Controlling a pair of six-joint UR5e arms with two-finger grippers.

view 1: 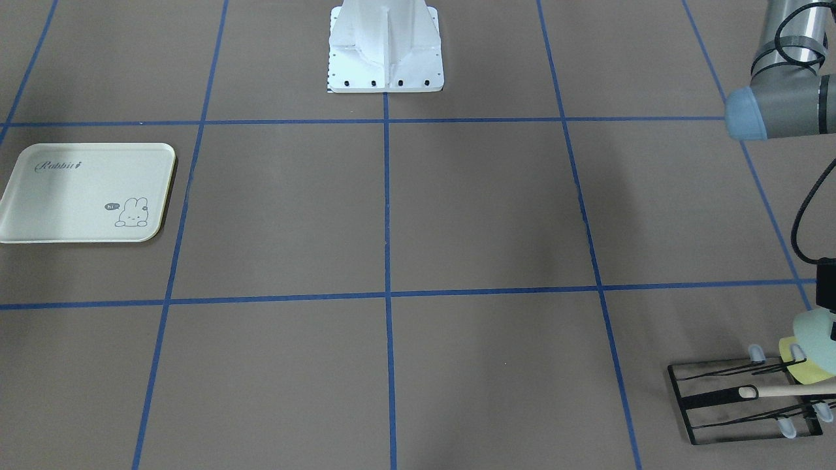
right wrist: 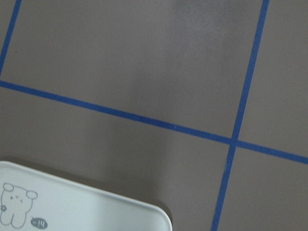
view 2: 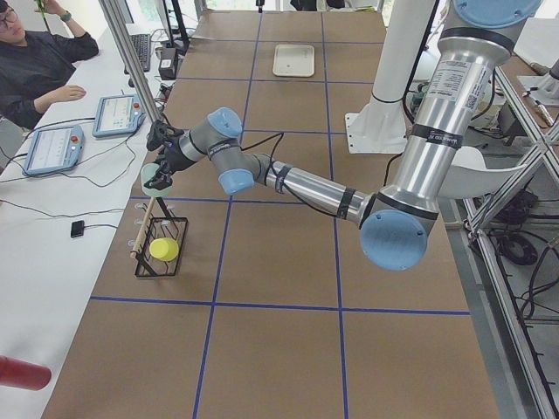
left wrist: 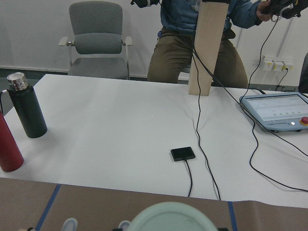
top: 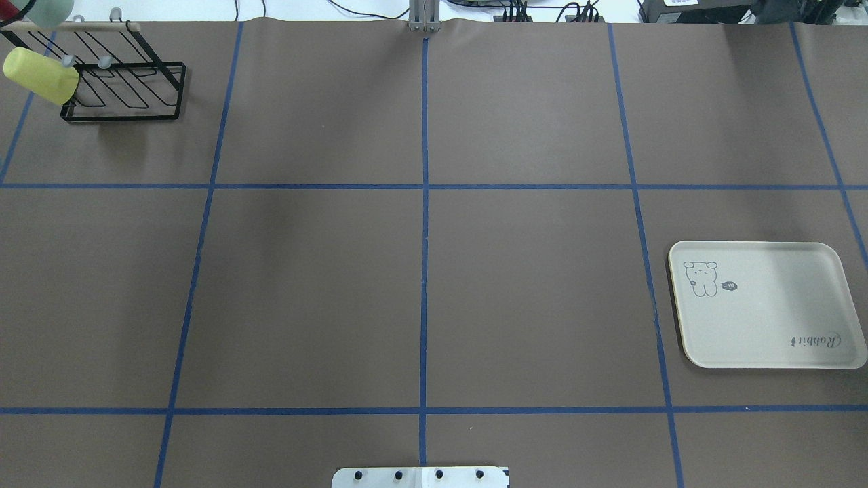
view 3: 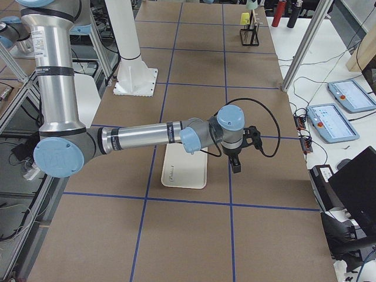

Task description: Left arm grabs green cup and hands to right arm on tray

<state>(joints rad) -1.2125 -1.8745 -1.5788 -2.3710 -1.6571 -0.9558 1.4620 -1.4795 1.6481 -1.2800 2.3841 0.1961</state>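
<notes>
Mint-green cup (view 1: 815,328) at the left gripper (view 2: 159,175), over the rack (view 1: 712,398).
Right gripper (view 3: 235,163) hangs by the tray (view 1: 65,196); it is open and empty, while the left grips the cup.

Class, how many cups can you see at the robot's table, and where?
2. The green cup is raised above the black wire rack; the yellow-green cup lies tilted on that rack's prongs. No other cup shows, though one could be hidden.

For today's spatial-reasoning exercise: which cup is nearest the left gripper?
The pale mint-green cup, right at the left gripper; the yellow-green cup lies lower, on the black rack.
</notes>
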